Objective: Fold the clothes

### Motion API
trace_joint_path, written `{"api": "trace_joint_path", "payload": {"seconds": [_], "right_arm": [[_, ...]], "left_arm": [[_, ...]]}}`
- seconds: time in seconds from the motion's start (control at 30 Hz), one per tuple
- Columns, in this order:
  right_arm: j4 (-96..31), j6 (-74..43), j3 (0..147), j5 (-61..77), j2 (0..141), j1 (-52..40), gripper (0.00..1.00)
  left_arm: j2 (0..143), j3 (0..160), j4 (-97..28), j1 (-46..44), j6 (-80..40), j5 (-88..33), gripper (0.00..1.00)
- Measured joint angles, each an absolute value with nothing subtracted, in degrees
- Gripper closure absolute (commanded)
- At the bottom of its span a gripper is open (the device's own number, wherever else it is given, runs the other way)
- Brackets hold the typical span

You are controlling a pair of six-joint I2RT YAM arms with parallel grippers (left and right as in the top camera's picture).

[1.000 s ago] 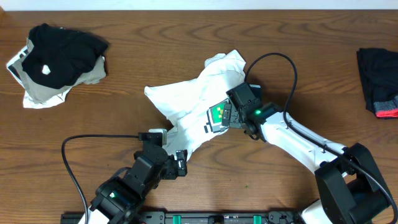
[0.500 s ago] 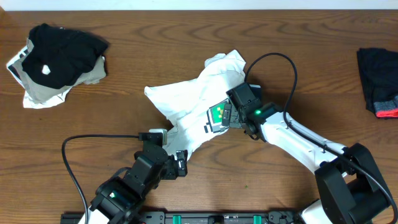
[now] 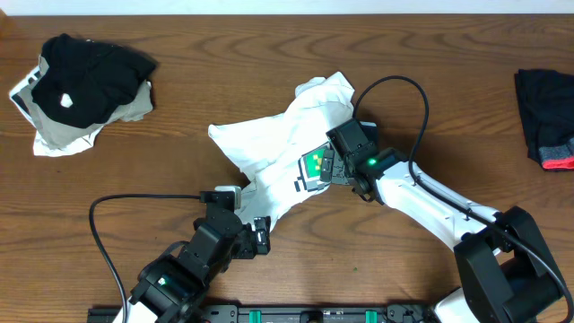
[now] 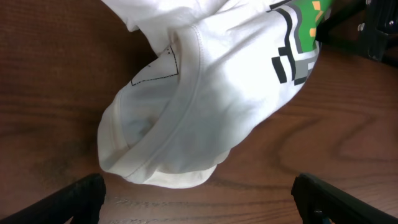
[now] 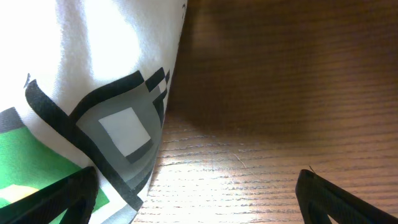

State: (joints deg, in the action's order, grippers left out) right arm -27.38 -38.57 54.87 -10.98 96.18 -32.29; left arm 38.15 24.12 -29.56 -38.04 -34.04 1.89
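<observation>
Currently the large crumpled white cotton T-shirt (image 3: pixel 273 144) lies on the brown wooden table (image 3: pixel 448 90). Left gripper (image 4: pixel 199 198) by its collar and right gripper (image 5: pixel 196 199) by its green print both gape wide, pinching nothing.

Black left arm (image 3: pixel 193 260), white-shelled right arm (image 3: pixel 421 199) with black joints, looping black cables (image 3: pixel 395 78), small green lights (image 3: pixel 369 162)

The left arm (image 3: pixel 202 247) reaches from the near edge up and to the right, low over the worktop. The left jaws stand wide apart, tips at the bottom corners of the wrist view. The right arm (image 3: pixel 430 202) stretches in from the right corner, pointing left. The right jaws also gape wide.
</observation>
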Motion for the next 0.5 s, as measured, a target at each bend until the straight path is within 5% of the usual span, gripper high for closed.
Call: {"api": "trace_joint_path", "payload": {"seconds": [0.5], "right_arm": [[-27.4,-38.6,54.9,-11.0,96.2,-32.3,0.01]], "left_arm": [[38.2,24.1,-29.6,-38.0,-34.0,1.7,0.02]]}}
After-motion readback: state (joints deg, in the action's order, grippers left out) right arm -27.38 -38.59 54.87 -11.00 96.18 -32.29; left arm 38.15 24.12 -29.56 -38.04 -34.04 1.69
